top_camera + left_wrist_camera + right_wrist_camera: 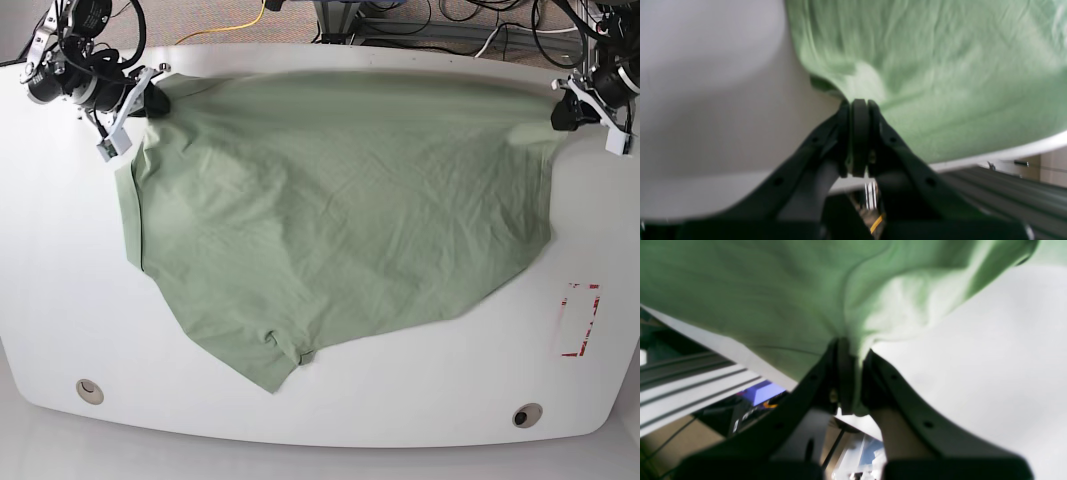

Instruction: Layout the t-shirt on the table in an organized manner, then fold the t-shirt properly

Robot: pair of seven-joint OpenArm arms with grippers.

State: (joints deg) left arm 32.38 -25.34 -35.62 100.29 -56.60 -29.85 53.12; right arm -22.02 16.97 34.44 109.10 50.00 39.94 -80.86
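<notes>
The sage-green t-shirt [330, 220] lies spread across the white table [60, 260], stretched taut along its far edge between both arms. My left gripper [560, 112] at the far right is shut on a corner of the fabric; in the left wrist view the t-shirt [940, 66] bunches into my left gripper [858, 103]. At the far left, my right gripper [152, 97] is shut on the other corner; the right wrist view shows the t-shirt [773, 290] pinched in my right gripper [853, 346]. Collar and placket are hidden. The near part narrows to a point [275, 385].
A red tape rectangle [580, 320] marks the table at the right. Two round cable holes [90, 390] [526, 414] sit near the front edge. Cables and a metal frame [400, 20] lie beyond the far edge.
</notes>
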